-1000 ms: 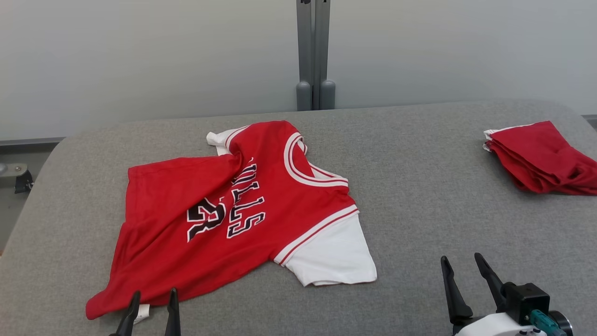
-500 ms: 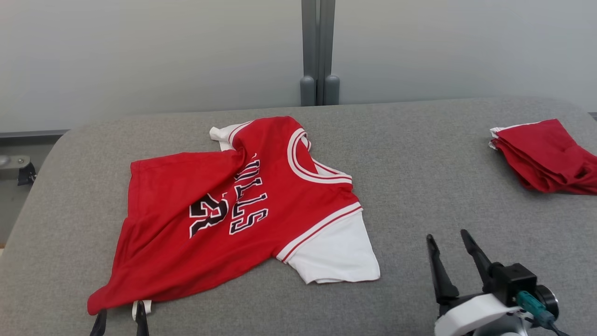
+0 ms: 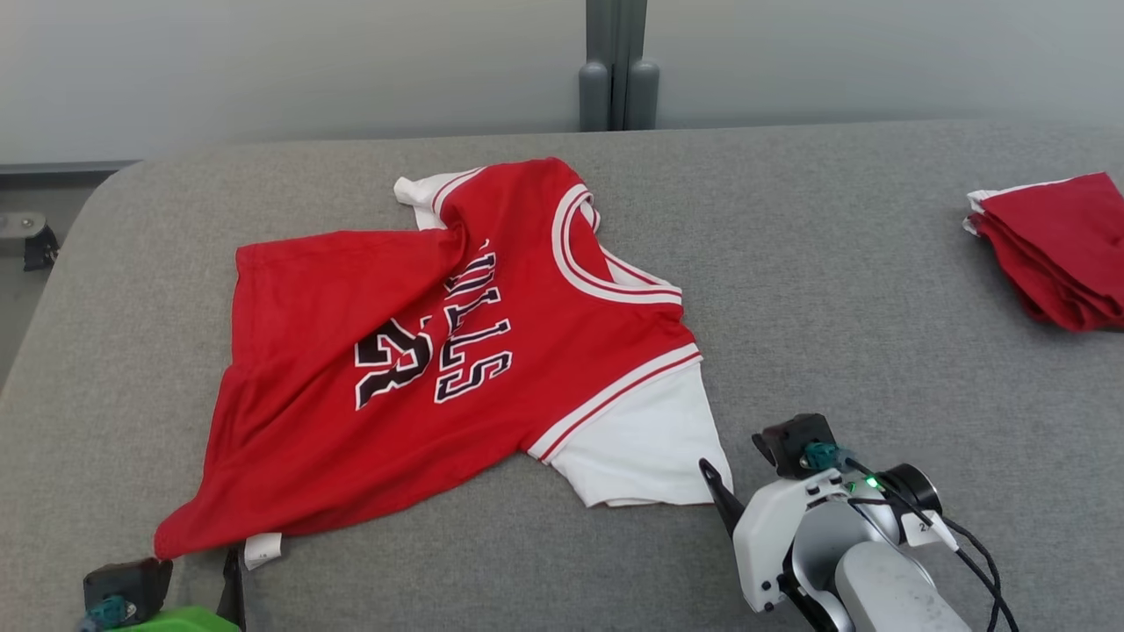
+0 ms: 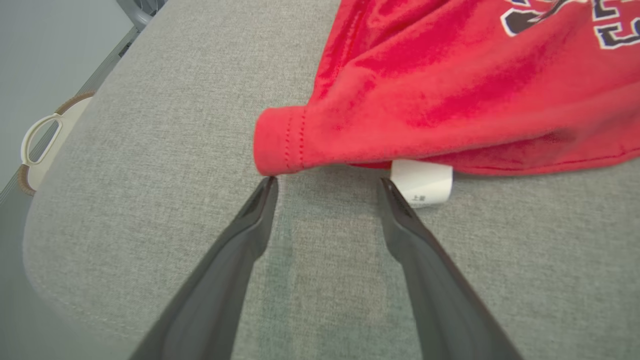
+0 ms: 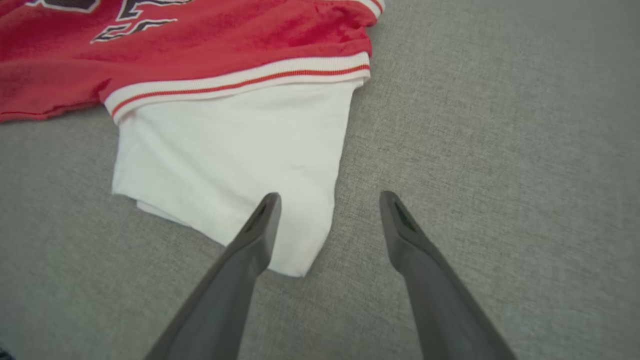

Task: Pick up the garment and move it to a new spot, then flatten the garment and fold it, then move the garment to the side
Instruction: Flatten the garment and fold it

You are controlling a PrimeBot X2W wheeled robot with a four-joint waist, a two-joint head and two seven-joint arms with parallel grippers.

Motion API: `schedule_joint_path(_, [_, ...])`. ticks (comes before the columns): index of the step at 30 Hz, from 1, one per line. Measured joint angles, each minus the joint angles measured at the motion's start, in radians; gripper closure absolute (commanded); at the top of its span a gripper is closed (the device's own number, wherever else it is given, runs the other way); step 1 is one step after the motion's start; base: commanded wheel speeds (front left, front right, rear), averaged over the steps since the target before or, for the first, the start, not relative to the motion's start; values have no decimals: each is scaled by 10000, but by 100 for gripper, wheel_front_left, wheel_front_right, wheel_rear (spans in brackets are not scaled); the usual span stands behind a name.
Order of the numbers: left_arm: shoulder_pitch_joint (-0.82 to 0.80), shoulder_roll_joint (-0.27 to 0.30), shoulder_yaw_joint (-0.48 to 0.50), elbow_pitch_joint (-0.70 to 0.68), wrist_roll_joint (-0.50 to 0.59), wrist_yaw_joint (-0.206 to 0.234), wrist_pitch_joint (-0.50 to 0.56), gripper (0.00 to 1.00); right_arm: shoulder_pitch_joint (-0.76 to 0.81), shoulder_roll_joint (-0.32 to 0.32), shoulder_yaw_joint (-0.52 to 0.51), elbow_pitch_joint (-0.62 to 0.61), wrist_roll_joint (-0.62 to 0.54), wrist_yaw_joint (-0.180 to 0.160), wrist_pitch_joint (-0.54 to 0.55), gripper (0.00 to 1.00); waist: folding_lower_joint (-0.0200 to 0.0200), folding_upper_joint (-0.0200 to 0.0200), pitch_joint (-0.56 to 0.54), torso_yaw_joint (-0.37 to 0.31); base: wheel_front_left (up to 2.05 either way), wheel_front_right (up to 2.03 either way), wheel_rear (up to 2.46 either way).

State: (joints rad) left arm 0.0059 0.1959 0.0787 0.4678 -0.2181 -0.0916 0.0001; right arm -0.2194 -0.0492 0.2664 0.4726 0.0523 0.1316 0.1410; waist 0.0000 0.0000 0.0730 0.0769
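Barely started
Red jersey (image 3: pixel 421 369) lies rumpled left-centre on the table (image 3: pixel 834 307). Left gripper (image 4: pixel 326 180) at its near hem corner (image 4: pixel 280 145), right gripper (image 5: pixel 328 195) by the white sleeve (image 5: pixel 230 150), both spread, empty. Whole job left, I reckon.

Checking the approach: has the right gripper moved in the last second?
Yes. The right gripper has closed in leftward on the white sleeve; a second ago, in the head view, it sat well to the sleeve's right.

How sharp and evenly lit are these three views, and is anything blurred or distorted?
Head view: soft even light, jersey crisp, no glare. Left wrist view: hem slightly soft, shadow on the table under it. Right wrist view: white sleeve clear, not blown out.
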Motion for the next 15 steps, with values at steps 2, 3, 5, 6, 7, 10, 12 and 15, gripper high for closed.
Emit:
schedule_joint_path(2, [-242,67,-25,184,-6,-12,0,0,-122,2,-29,35,40,0,201,0,0,0,165,60,0,0,0])
schedule_joint_path(3, [-356,77,-40,270,-12,-12,-2,0,-161,2,-23,58,25,0,328,0,0,0,248,94,0,0,0])
schedule_joint_path(5, [-547,94,-52,445,-13,4,-13,0,-177,0,44,73,54,0,462,0,0,0,380,158,0,0,0])
schedule_joint_path(6, [-629,132,-59,550,-12,44,-13,0,-182,2,61,71,75,0,500,0,0,0,438,191,0,0,0])
schedule_joint_path(7, [-684,180,-58,625,-12,46,-15,0,-190,2,90,69,75,0,529,0,0,0,489,220,0,0,0])
schedule_joint_path(10, [-790,224,-107,798,-27,29,-102,0,-202,2,174,36,146,-2,571,0,0,0,586,264,0,0,0])
schedule_joint_path(12, [-847,226,-176,825,-121,-52,-148,0,-202,2,203,21,159,0,581,0,0,0,615,268,0,0,0])
schedule_joint_path(15, [-1011,286,-280,872,-148,-100,-234,0,-202,2,240,6,184,-2,600,0,0,0,687,275,0,0,0])
